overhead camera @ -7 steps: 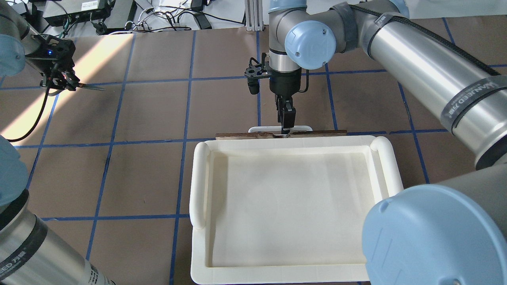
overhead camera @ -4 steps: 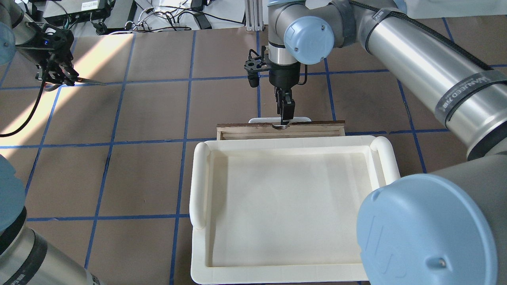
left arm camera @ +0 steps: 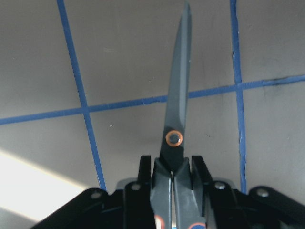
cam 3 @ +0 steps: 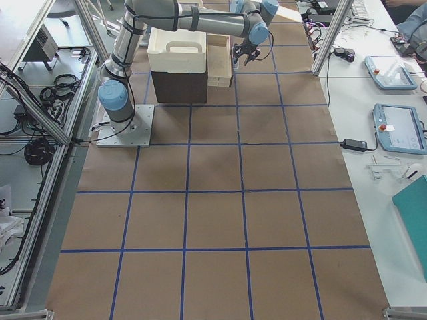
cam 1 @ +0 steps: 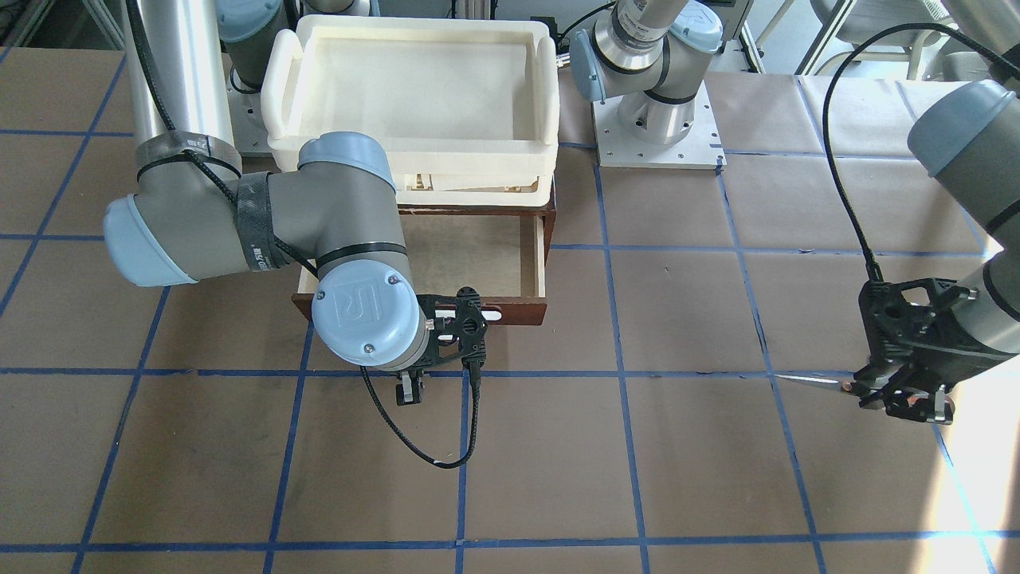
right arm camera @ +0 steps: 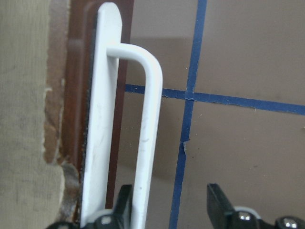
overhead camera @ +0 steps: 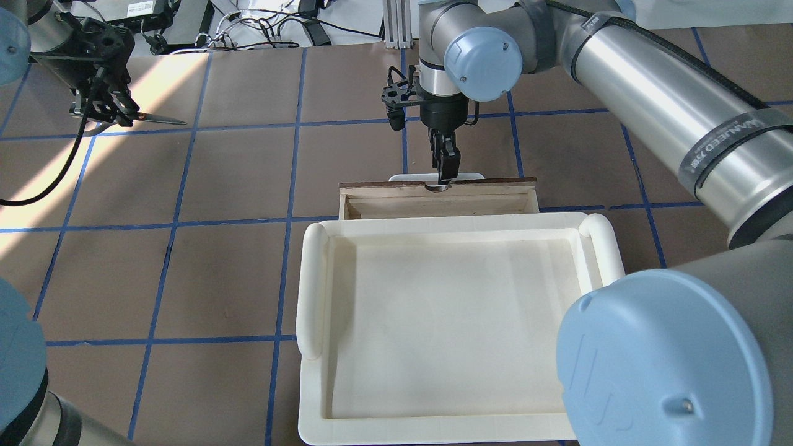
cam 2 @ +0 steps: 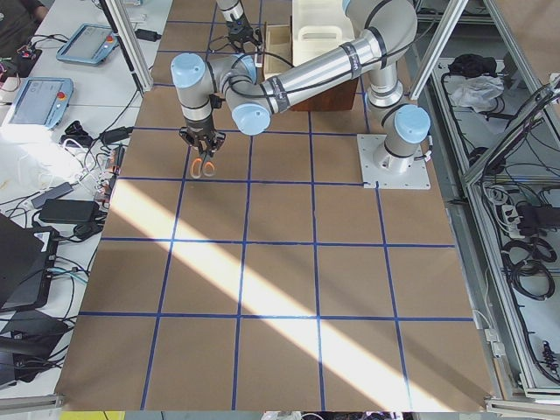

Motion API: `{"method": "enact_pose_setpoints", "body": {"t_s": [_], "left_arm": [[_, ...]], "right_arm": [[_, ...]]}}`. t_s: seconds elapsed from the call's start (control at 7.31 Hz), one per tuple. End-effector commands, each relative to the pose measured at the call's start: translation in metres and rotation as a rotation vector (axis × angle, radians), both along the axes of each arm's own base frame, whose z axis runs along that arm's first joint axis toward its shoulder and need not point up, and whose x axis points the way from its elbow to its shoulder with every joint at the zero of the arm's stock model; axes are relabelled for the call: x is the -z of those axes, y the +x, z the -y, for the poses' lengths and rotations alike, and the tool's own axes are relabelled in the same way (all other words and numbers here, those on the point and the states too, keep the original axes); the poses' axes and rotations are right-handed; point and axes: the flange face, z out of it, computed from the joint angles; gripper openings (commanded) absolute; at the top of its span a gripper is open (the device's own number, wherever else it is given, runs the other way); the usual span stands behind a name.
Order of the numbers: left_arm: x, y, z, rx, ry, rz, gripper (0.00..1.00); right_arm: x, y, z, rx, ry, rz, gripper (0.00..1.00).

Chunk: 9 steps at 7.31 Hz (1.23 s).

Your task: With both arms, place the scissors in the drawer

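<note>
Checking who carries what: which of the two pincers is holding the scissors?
The left pincer, off to the side: it clamps the scissors by their handles. The right pincer carries nothing; it sits at the white handle of the drawer.

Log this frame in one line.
left gripper: shut on scissors, blades closed, far from drawer | right gripper: open, astride handle | drawer: partly open under tray, scissors not yet in

One pair of scissors (left arm camera: 176, 109), one drawer (cam 1: 478, 255), one tray (overhead camera: 310, 279), two arms (cam 1: 319, 215) (cam 1: 968, 135), two grippers (overhead camera: 445, 176) (overhead camera: 118, 114), perhaps two pendants (cam 3: 390, 70) (cam 3: 398, 128).
</note>
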Motion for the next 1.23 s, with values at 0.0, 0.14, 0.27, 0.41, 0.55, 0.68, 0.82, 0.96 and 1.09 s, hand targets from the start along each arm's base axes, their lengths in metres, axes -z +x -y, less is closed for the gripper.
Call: {"method": "enact_pose_setpoints", "body": {"t_s": [0.0,0.14,0.27,0.41,0.55,0.68,0.82,0.96,1.09], "left_arm": [[-0.015,-0.036,-0.010,-0.011,0.011,-0.014,0.00],[-0.015,-0.051,-0.011,-0.023,0.012,-0.015,0.00],[-0.018,-0.073,-0.012,-0.041,0.008,-0.016,0.00],[-0.020,-0.093,-0.014,-0.029,0.006,-0.018,0.00],[-0.020,-0.106,-0.015,-0.010,0.007,-0.035,0.00],[-0.019,-0.112,-0.017,-0.007,0.007,-0.043,0.00],[-0.019,-0.120,-0.019,-0.019,0.009,-0.045,0.00],[-0.022,-0.142,-0.026,-0.016,0.009,-0.042,0.00],[-0.025,-0.163,-0.032,-0.027,0.008,-0.038,0.00]], "right_arm": [[-0.001,0.000,0.007,-0.005,-0.052,0.001,0.59],[0.003,0.001,0.011,-0.005,-0.066,0.004,0.59],[0.004,0.002,0.013,-0.005,-0.081,0.008,0.59],[0.003,0.001,0.015,-0.003,-0.087,0.008,0.59],[0.000,0.002,0.018,-0.006,-0.103,0.012,0.57],[0.002,-0.002,0.023,-0.005,-0.118,0.017,0.57],[0.001,-0.003,0.025,-0.003,-0.129,0.019,0.57],[0.001,-0.004,0.025,-0.004,-0.130,0.014,0.57],[0.000,-0.004,0.026,-0.005,-0.146,0.013,0.57]]}}
